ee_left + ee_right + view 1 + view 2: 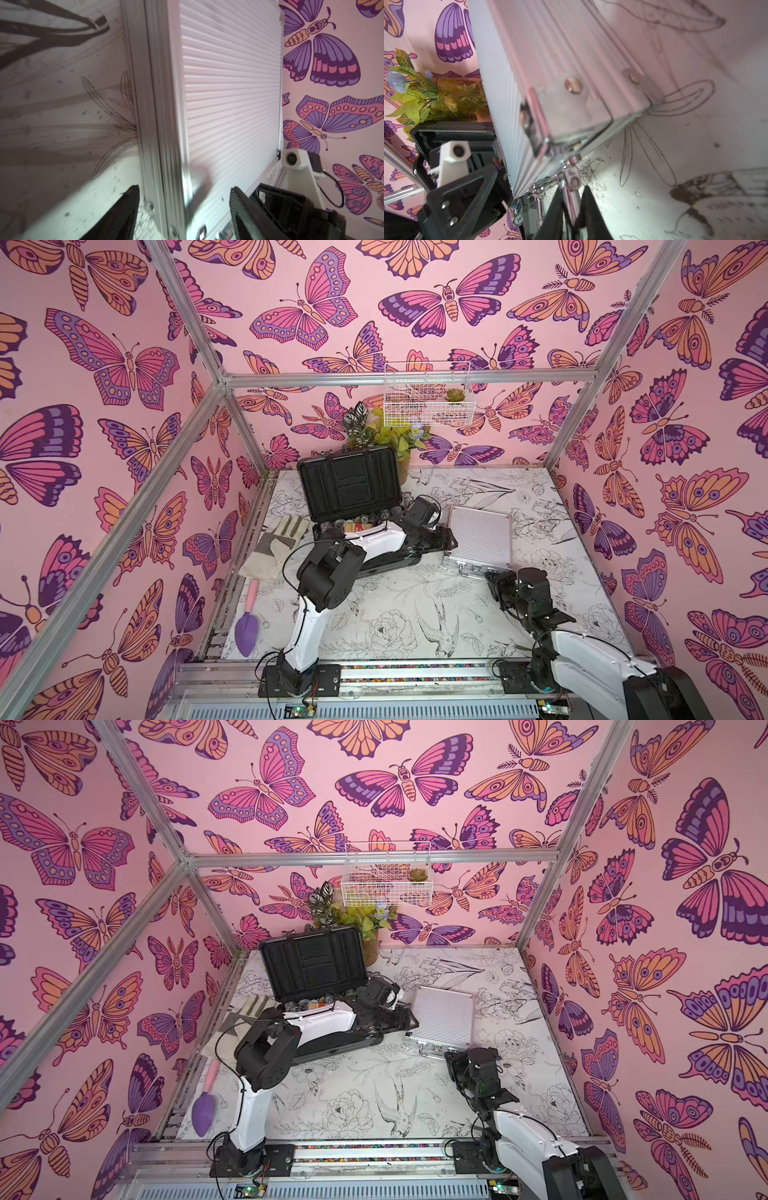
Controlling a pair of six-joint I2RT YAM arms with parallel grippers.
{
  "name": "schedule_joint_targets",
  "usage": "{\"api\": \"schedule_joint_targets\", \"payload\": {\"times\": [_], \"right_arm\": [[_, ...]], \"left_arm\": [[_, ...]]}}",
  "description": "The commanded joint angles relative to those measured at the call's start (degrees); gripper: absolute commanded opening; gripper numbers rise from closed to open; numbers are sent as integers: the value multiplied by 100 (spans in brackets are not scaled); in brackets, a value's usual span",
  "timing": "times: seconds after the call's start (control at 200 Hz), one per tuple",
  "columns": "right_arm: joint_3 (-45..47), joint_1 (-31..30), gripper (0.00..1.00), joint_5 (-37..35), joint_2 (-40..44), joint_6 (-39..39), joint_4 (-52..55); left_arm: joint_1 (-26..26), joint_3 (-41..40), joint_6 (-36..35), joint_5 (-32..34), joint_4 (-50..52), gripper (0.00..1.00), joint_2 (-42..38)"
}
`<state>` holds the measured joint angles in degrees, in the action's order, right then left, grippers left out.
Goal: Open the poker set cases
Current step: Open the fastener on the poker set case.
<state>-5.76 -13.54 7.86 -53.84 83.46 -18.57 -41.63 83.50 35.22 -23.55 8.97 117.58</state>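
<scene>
The larger dark grey poker case [349, 485] [311, 965] stands open at the back left, its lid upright and chips showing in its base. The smaller silvery-pink aluminium case [480, 537] [444, 1015] [228, 93] [571, 62] lies to its right with the ribbed lid down. My left gripper [451, 541] [184, 199] is open and straddles this case's left edge without touching it. At the case's front, my right gripper [492, 574] [572, 197] is shut on the chrome handle [572, 180]. Whether the lid is ajar I cannot tell.
A work glove [274, 543] and a purple trowel [248, 626] lie along the table's left side. A potted plant [390, 435] stands behind the open case, below a white wire basket [428, 393] on the back wall. The left arm reaches across the dark case's base.
</scene>
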Motion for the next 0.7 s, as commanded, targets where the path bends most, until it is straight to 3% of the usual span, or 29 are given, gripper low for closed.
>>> {"api": "schedule_joint_targets", "payload": {"times": [0.0, 0.12, 0.345, 0.436, 0.566, 0.696], "right_arm": [[-287, 147, 0, 416, -214, 248, 331], [-351, 184, 0, 711, -376, 383, 228], [-324, 183, 0, 891, -92, 610, 323], [-396, 185, 0, 902, 195, 577, 593], [-461, 185, 0, 866, 528, 528, 977], [-461, 185, 0, 1046, 579, 598, 932]], "left_arm": [[-7, -223, -1633, 1022, 58, 72, -830], [-218, -716, -3314, 1162, -410, 76, -1311], [-575, -2137, -6060, -189, -1888, 81, -1964], [-858, -2326, -7163, -102, -1884, 83, -1926], [-1172, -2242, -7855, 360, -1941, 84, -1625], [-1362, -2122, -8230, 317, -2015, 84, -1434]]}}
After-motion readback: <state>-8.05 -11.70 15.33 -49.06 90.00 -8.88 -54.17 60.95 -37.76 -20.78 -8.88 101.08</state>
